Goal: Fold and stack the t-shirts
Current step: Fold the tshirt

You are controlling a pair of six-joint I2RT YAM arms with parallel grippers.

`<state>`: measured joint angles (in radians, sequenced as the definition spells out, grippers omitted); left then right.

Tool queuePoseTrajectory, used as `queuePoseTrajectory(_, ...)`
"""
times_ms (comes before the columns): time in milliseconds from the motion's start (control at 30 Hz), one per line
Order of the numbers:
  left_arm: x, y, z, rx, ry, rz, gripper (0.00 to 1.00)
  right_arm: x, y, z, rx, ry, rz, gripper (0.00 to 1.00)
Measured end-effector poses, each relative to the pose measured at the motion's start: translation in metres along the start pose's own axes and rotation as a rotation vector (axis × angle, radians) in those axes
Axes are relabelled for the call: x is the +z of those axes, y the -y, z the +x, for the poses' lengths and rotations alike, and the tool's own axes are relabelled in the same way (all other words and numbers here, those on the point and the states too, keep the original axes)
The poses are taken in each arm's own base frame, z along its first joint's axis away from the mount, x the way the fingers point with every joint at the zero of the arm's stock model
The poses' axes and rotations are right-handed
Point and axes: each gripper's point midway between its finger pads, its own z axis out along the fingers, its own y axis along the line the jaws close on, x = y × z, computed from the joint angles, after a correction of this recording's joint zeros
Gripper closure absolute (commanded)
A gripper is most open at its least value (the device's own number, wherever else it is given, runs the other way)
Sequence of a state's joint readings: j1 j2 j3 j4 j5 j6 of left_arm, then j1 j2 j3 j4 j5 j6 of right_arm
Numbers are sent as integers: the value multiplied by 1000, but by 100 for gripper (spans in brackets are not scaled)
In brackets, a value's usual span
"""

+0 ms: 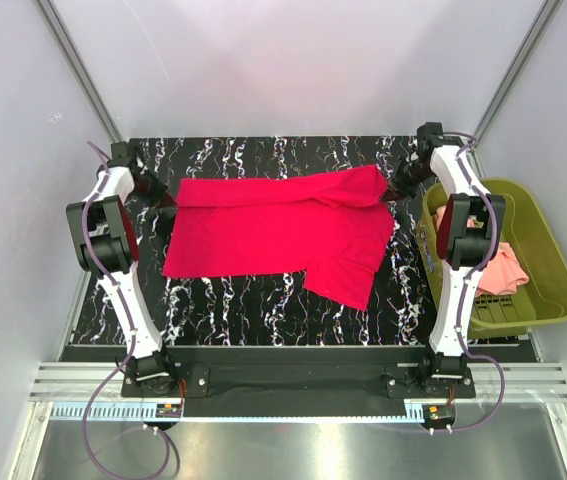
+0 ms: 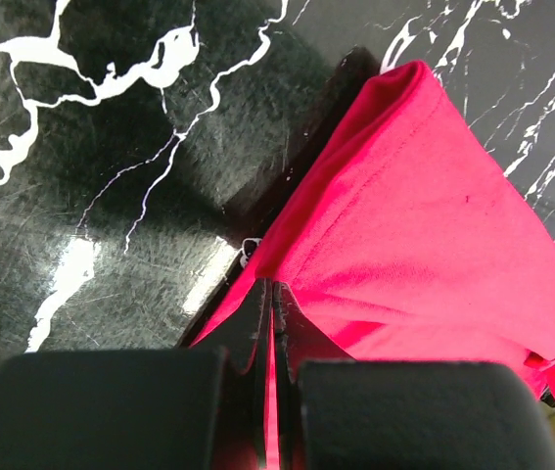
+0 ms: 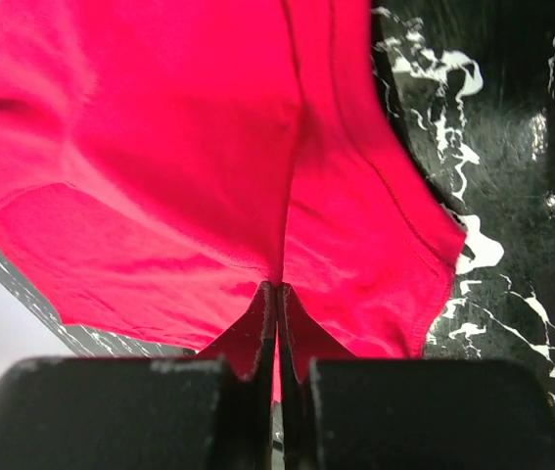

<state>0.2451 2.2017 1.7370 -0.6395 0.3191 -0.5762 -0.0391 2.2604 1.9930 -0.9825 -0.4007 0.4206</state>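
Note:
The crimson red t-shirt point(image 1: 278, 232) lies spread across the black marbled table point(image 1: 233, 300), one sleeve hanging toward the front right. My left gripper point(image 1: 166, 203) is shut on the shirt's far left corner; in the left wrist view red cloth point(image 2: 424, 215) runs between the closed fingers of that gripper point(image 2: 273, 286). My right gripper point(image 1: 395, 190) is shut on the far right corner, and the right wrist view shows red fabric point(image 3: 208, 147) pinched at the tips of the gripper point(image 3: 279, 286). The salmon-pink t-shirt point(image 1: 501, 268) lies crumpled in the basket.
An olive-green plastic basket point(image 1: 553, 260) stands on the table's right side, beside the right arm. White walls with metal rails enclose the back and sides. Bare marbled table shows in front of the red shirt.

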Motion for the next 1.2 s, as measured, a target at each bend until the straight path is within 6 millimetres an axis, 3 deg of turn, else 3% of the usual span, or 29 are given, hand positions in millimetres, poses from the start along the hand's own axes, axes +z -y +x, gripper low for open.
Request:
queuePoseTrajectory(267, 1, -6, 5, -2, -14, -20, 100, 13, 9, 5, 7, -28, 29, 93)
queuePoseTrajectory(400, 2, -10, 8, 8, -20, -34, 69, 20, 16, 8, 9, -38, 61, 81)
queuePoseTrajectory(500, 0, -15, 8, 20, -10, -55, 52, 21, 21, 7, -2, -31, 92, 63)
queuePoseTrajectory(567, -6, -14, 7, 29, 5, -63, 50, 19, 20, 1, -21, -5, 108, 54)
queuePoseTrajectory(667, -22, -2, -2, 56, 63, -50, 57, 11, 7, -17, -53, 54, 105, 52)
queuePoseTrajectory(833, -38, 46, -18, 132, 175, 63, 76, 0, -29, -70, -104, 199, 29, 54)
queuePoseTrajectory(900, -32, 62, -17, 136, 181, 111, 81, 4, -40, -88, -115, 249, -2, 59)
queuePoseTrajectory(1000, -11, 79, -13, 121, 163, 174, 86, 22, -47, -94, -105, 261, -32, 69)
queuePoseTrajectory(1100, 14, 77, -5, 74, 121, 186, 86, 45, -53, -93, -91, 251, -77, 76)
queuePoseTrajectory(1200, 30, 71, -1, 25, 96, 182, 86, 64, -59, -92, -78, 241, -120, 77)
